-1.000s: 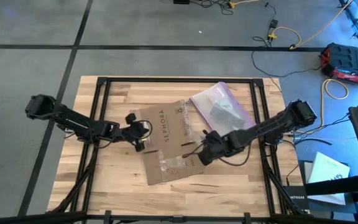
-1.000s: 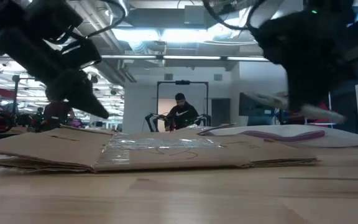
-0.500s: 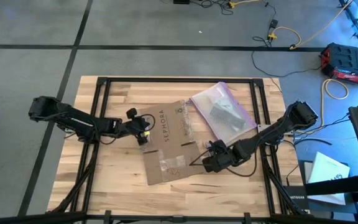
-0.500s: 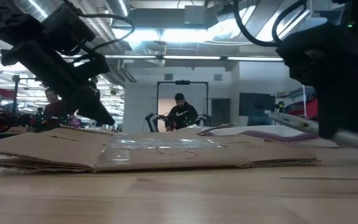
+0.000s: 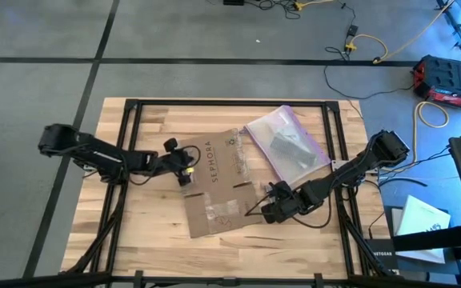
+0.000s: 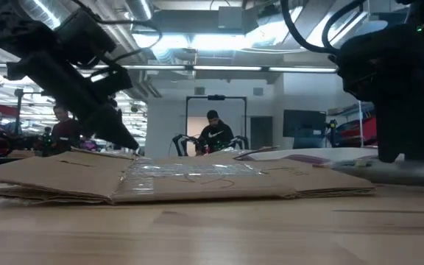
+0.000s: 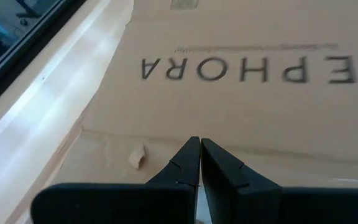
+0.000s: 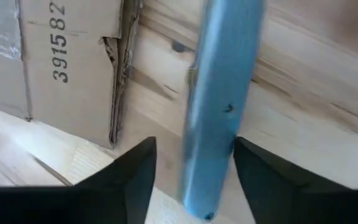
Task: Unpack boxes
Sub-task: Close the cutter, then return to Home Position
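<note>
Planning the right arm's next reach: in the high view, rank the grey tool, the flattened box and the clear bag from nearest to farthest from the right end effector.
1. Grey tool, between the open fingers of the right end effector.
2. Flattened box, just beside it, toward the table's middle.
3. Clear bag, farther back on the table.

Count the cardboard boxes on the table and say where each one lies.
1. A flattened cardboard box lies in the middle of the table, lettered side up, beside a clear plastic bag. No other box shows in any view.
</note>
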### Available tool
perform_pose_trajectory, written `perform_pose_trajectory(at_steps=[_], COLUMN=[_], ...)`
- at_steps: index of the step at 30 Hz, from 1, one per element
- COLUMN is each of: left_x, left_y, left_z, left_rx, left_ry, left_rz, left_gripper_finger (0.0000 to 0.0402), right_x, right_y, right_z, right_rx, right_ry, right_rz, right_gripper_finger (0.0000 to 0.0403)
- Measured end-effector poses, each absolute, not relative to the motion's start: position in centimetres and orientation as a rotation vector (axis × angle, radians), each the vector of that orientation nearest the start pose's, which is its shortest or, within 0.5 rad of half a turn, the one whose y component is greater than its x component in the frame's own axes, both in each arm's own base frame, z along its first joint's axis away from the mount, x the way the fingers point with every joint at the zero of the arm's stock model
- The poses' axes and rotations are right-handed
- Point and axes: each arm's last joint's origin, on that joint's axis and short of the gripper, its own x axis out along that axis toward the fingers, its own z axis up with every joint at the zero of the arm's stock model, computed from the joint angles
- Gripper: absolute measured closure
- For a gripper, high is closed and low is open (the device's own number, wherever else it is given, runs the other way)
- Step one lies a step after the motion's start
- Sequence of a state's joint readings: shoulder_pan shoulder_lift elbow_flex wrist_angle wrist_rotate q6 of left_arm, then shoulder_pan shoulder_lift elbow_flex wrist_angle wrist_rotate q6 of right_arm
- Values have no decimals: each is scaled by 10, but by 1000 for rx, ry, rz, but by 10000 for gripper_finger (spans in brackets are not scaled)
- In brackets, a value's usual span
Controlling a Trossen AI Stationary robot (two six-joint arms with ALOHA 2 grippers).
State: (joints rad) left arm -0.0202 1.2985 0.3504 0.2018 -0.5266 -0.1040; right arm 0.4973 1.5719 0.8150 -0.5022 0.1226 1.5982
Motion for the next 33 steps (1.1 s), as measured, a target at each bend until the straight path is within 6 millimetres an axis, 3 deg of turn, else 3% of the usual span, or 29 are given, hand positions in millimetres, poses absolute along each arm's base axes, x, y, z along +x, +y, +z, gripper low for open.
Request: perform_pose_trajectory(at_steps=[5,10,16,23,26,29,33], left_x=[211,211,211,212,216,219,213], left_y=[14,7,7,26,26,24,26], left_z=[126,125,125,116,131,155,184], left_rx=[56,-12,30,111,45,-52,-95], left_ry=[699,699,713,783,657,479,305], left_rz=[536,493,477,523,530,474,469], left_gripper_finger=[402,402,402,402,402,402,402], right_x=[239,247,260,282,296,316,335], right_y=[125,123,103,70,62,45,-1], right_z=[151,157,161,169,178,195,221], right_rx=[969,861,628,313,193,163,202], right_ry=[1123,1032,949,772,666,511,242], right_rz=[-640,-595,-560,-584,-527,-416,-306], right_gripper_finger=[192,205,226,257,302,380,398])
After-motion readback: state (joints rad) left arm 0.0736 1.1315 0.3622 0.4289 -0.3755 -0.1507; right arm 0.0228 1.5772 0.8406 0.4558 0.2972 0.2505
